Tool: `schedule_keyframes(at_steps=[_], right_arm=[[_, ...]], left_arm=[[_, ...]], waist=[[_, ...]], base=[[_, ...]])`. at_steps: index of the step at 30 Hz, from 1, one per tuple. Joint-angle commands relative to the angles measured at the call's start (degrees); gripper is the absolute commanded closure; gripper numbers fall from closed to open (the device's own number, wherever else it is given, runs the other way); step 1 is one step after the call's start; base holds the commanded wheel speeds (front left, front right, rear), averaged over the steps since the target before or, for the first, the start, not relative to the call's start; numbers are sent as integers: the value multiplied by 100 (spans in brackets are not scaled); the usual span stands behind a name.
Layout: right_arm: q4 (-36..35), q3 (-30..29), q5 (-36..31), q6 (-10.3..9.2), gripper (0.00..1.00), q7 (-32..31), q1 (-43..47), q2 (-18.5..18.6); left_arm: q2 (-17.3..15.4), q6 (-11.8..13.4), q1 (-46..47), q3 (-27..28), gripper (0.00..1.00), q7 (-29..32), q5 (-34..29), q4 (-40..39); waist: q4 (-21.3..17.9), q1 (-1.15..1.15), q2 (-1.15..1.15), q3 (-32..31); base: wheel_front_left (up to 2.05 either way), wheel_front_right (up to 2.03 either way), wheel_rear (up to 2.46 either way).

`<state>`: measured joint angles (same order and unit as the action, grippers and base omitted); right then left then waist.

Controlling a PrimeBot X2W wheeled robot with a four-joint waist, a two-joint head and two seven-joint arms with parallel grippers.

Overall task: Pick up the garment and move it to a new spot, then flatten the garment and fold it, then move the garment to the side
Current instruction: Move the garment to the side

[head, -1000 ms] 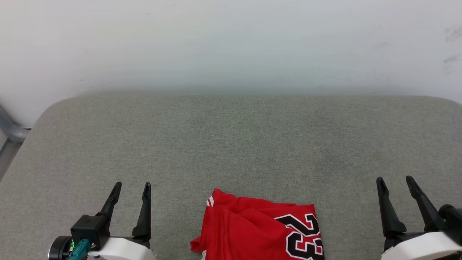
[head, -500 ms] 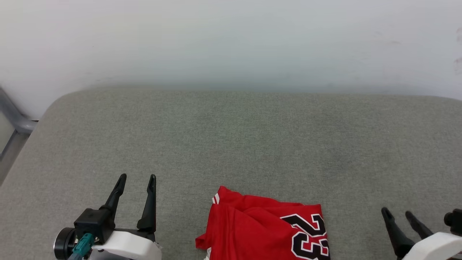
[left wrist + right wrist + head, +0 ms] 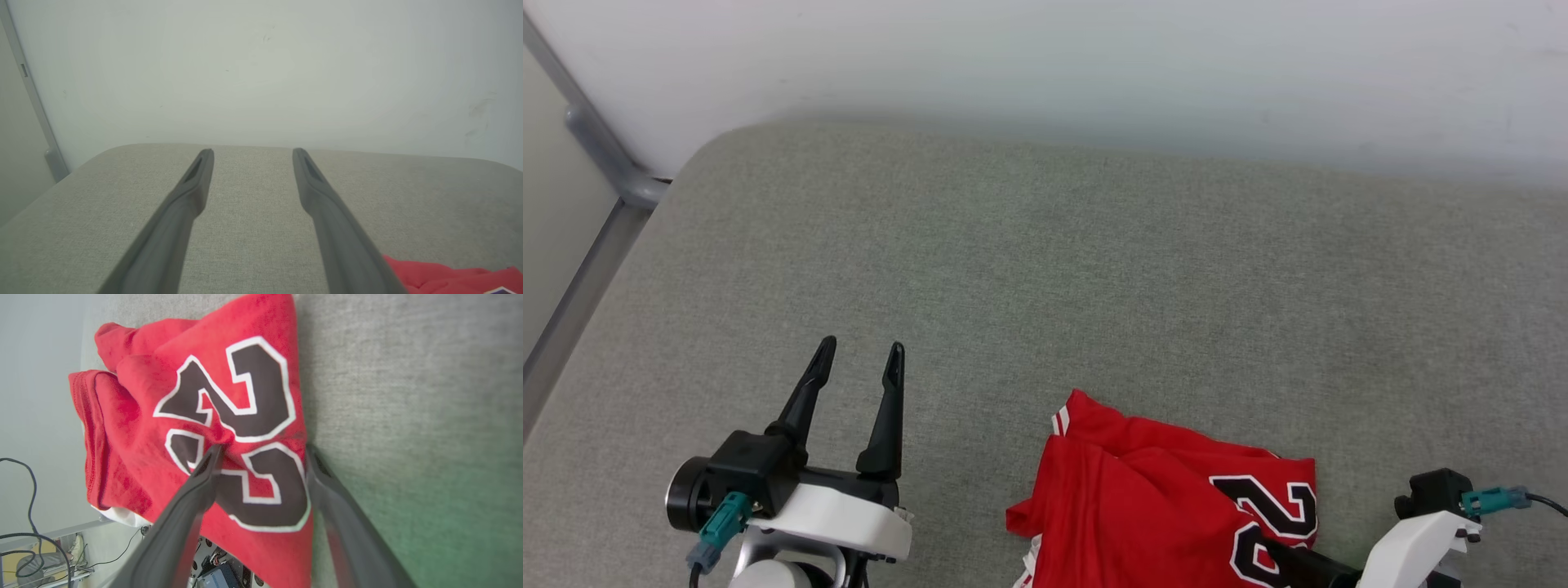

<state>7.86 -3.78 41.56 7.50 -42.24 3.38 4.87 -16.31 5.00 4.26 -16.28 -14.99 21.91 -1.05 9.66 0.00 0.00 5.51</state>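
Well, the garment (image 3: 1160,506) lies bunched at the near edge of the grey cushion (image 3: 1094,269), right of the cushion's middle, its red cloth in loose folds with a black, white-outlined number facing up and a bit of white stripe trim at its far corner. The right gripper (image 3: 263,449) hangs over that same near stretch of the cushion, fingers spread wide and clamped on nothing. One fingertip (image 3: 212,455) sits on the printed number. The other is at the garment's edge, where red meets the grey cushion. The left gripper (image 3: 862,347) hovers above the cushion's near left part, clear of the shirt, its two dark fingers wide apart and empty, pointing toward the pale wall (image 3: 1094,65) behind the cushion's far edge.
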Motion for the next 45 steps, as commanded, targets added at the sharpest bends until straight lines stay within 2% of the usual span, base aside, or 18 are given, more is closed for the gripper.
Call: schedule_keyframes(at_steps=[1,3,4,5,6,7,13,17,23,28,33,34,36,40,45], right_arm=[[155,53,31,-6,0,-45,-67,-32],[380,124,155,-6,0,-101,-178,-82],[708,239,221,-8,0,-250,-239,-125],[784,265,245,-8,37,-285,-252,-131],[819,291,250,-8,83,-293,-279,-136],[811,328,233,-8,100,-279,-316,-124],[373,570,41,-6,100,-18,-505,120],[85,695,-452,-5,100,176,-566,402],[-178,529,-1370,-4,100,198,-534,788],[-376,228,-1841,-4,100,155,-549,876],[-492,30,-2129,-4,100,281,-856,820],[-412,-96,-2279,-5,100,394,-1162,852],[-313,-239,-2413,-4,100,478,-1435,935],[-121,-540,-2652,-4,100,674,-2026,1154],[224,-1080,-3031,-4,100,939,-2702,1399]], left_arm=[[31,-42,116,35,0,-24,-48,-23],[74,-98,128,96,0,-24,-94,-17],[148,-181,142,161,0,-24,-156,24],[166,-199,135,183,0,-24,-175,39],[181,-220,126,213,0,-24,-204,50],[194,-245,111,242,0,-24,-219,66],[218,-296,-17,326,0,-24,-387,129],[207,-320,-61,369,0,-24,-460,114],[230,-338,-168,389,0,-18,-504,44],[226,-331,-267,435,0,-18,-510,-56],[151,-381,-165,476,0,-18,-548,-195],[92,-423,-38,490,0,-17,-547,-326],[38,-463,111,482,0,-1,-570,-406],[-78,-565,476,448,0,71,-622,-615],[-228,-706,984,409,0,167,-702,-800]], waist=[[114,0,0,121],[162,0,0,187],[217,0,0,243],[227,0,0,249],[230,0,0,254],[227,0,0,251],[41,0,0,88],[-216,0,0,-44],[-768,0,0,-114],[-1344,0,0,-26],[-1917,0,0,312],[-2225,0,0,634],[-2367,0,0,884],[-2536,0,0,1459],[-2535,0,0,2063]], base=[[0,0,0],[0,0,0],[0,0,0],[0,0,0],[0,0,0],[0,0,0],[0,0,0],[0,0,0],[0,0,0],[0,0,0],[0,0,0],[0,0,0],[0,0,0],[0,0,0],[0,0,0]])
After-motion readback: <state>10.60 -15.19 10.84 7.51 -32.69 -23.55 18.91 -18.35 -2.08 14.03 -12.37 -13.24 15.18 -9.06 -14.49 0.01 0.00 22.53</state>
